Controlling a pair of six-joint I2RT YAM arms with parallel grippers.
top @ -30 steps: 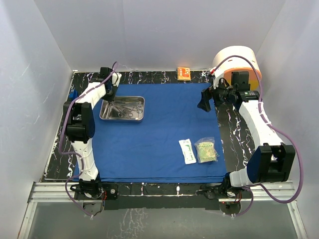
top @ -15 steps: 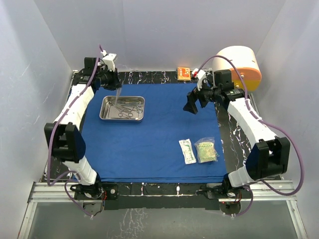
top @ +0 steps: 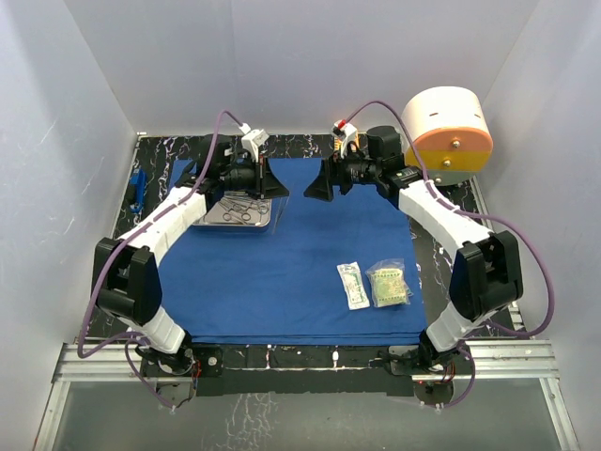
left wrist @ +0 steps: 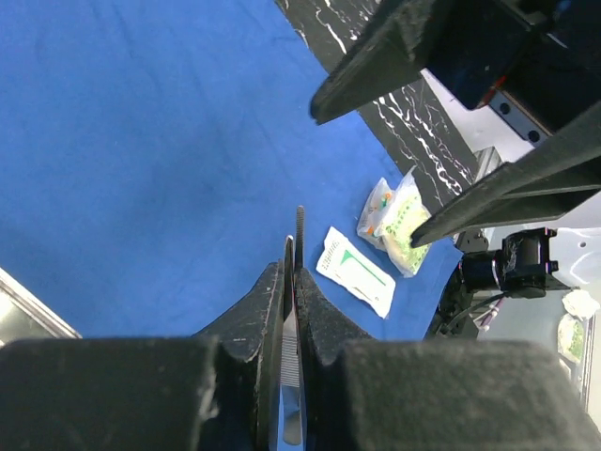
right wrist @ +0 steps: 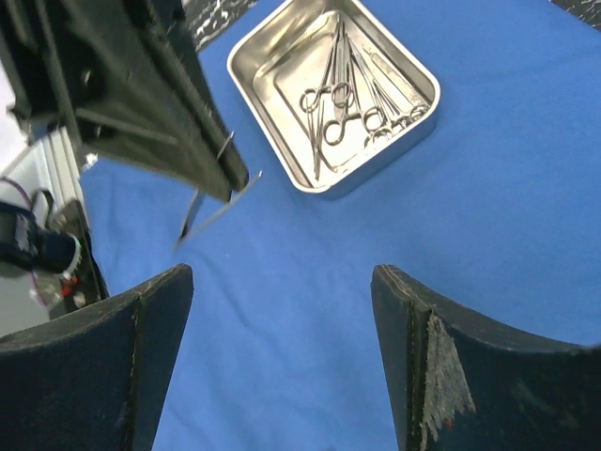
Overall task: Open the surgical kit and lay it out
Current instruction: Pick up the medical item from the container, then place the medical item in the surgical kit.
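Royal-blue drape lies spread over the bench, and the steel tray on its far left part holds ring-handled forceps. Just right of the tray the left pincer hangs above the cloth, clamped on slim tweezers, and the right pincer faces it, jaws wide and empty. A white packet and a greenish packet lie side by side, well apart from the tray.

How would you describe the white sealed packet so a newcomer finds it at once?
Start at the blue drape; near its front right corner two small packets lie side by side. The white packet is the flat one with green print, left of the crinkly yellowish-green packet.
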